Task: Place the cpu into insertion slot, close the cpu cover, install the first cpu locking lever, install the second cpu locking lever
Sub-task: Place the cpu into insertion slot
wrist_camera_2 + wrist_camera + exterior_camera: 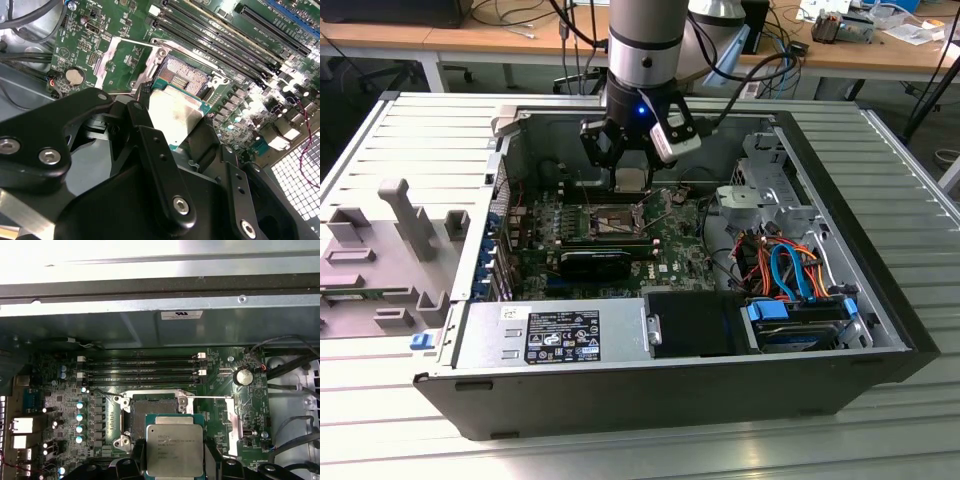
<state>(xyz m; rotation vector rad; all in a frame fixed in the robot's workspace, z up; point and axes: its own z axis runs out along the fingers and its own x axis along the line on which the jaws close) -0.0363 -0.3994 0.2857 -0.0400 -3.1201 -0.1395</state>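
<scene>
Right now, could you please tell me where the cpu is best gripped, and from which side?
By two opposite green edges, from above its face: the cpu is a thin flat square, so only the rims give purchase. The gripper holds it that way near the insertion slot.

The cpu (pixel 174 450) is dull silver metal; the motherboard (pixel 220 385) glossy green.

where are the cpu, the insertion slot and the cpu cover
cpu (pixel 175 450), first wrist view, middle of its metal top
insertion slot (pixel 152 406), first wrist view, its dark centre
cpu cover (pixel 104 61), second wrist view, its silvery side strip
</scene>
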